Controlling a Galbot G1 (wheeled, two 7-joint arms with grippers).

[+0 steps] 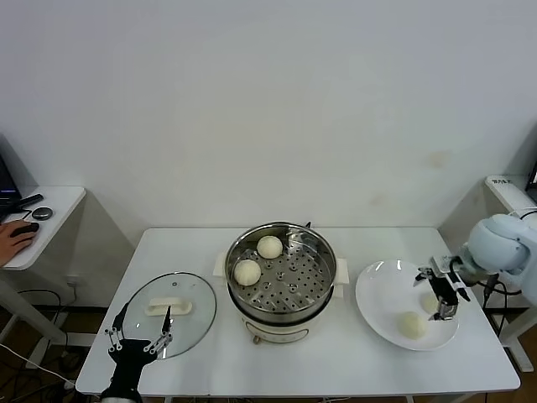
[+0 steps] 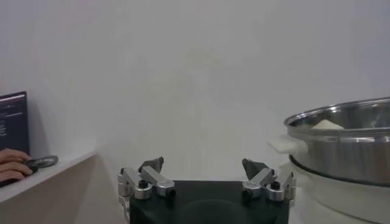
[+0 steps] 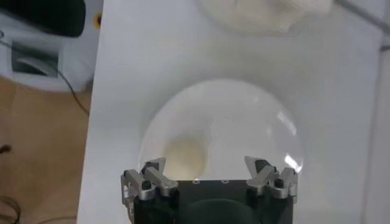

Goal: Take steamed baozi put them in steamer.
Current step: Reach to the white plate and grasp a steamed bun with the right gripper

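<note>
From the head view, the steamer (image 1: 282, 279) stands at the middle of the white table (image 1: 336, 361), with two steamed baozi (image 1: 269, 246) lying on its perforated tray toward the far-left side, one just behind the other. To its right sits a white plate (image 1: 377, 294) carrying two more buns: one lies clear near the plate's front (image 1: 411, 325), the other is partly hidden behind the right gripper (image 1: 443, 300). That gripper hangs over the plate with its jaws spread and nothing between them. The glass lid (image 1: 172, 312) lies flat on the table left of the steamer, and the left gripper (image 1: 139, 338) hovers at the lid's near edge, jaws wide apart and empty.

The right wrist view looks straight down on the plate (image 3: 244, 122) and shows only one bun (image 3: 184, 158), lying just beside one of the open fingers (image 3: 152, 173); the second bun does not show there. The steamer's white base (image 3: 262, 13) appears only as a blurred shape beyond the plate.

The left wrist view looks level across the table and catches the steamer's steel wall (image 2: 341, 146) from the side, with the top of one bun (image 2: 328, 124) peeking above the rim. It also shows a person's hand (image 2: 12, 163) on a side desk, seen in the head view at far left (image 1: 13, 241).
</note>
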